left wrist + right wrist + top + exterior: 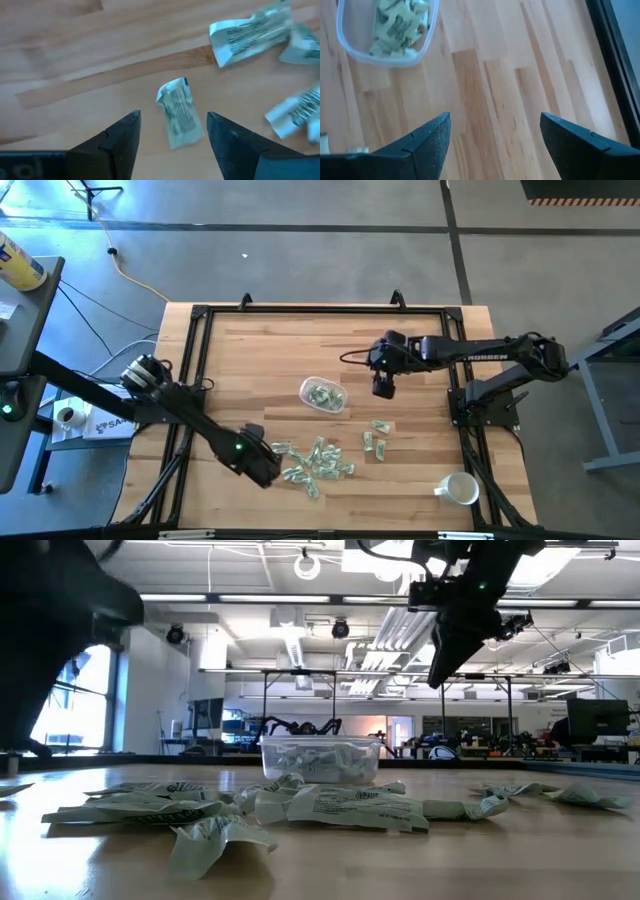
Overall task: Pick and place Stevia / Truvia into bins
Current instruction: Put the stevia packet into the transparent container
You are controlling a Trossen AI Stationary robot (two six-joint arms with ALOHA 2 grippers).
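Observation:
Pale green and white sachets lie flat in a loose pile (315,460) near the table's near edge, with a smaller group (376,438) to its right. More sachets fill the clear round bowl (323,395) at the table's middle. My left gripper (272,465) is low at the pile's left end and open. In the left wrist view its fingers (172,116) stand on either side of one crumpled sachet (180,112) that lies on the wood. My right gripper (383,390) hangs open above bare table just right of the bowl (385,30), raised well above it (445,665).
A white mug (458,488) stands upright near the table's near right corner. A black frame (200,315) runs around the wooden top. Bare wood lies along the far side and left of the bowl. In the low view the pile (300,805) stands before the bowl (320,760).

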